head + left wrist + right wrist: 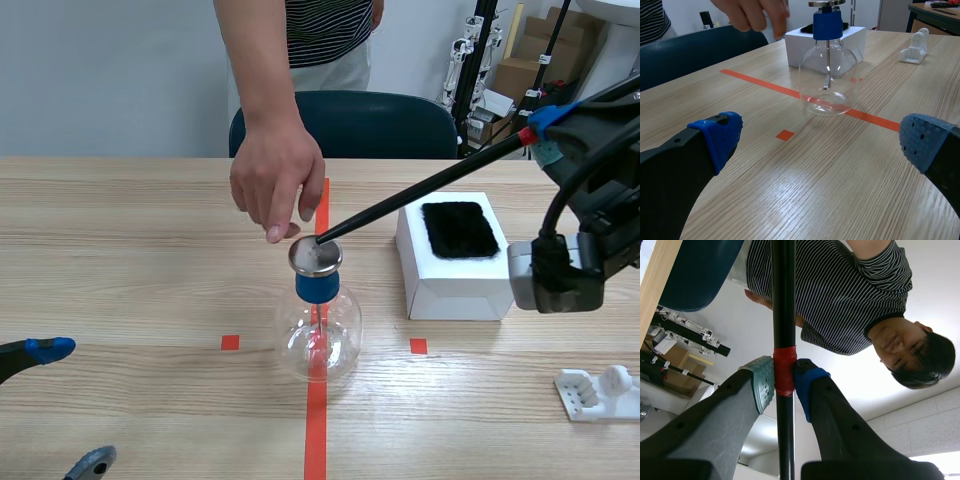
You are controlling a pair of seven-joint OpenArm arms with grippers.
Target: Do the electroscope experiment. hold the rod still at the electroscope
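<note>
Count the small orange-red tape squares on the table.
2. One square lies left of the electroscope, the other square right of it, just in front of the white box. More may lie hidden behind things.

Bright, even light comes from overhead. The pale wooden table (130,250) carries a soft sheen, the clear glass flask (318,340) catches white glints, and the white ceiling (865,390) glares behind the black rod (783,300).
</note>
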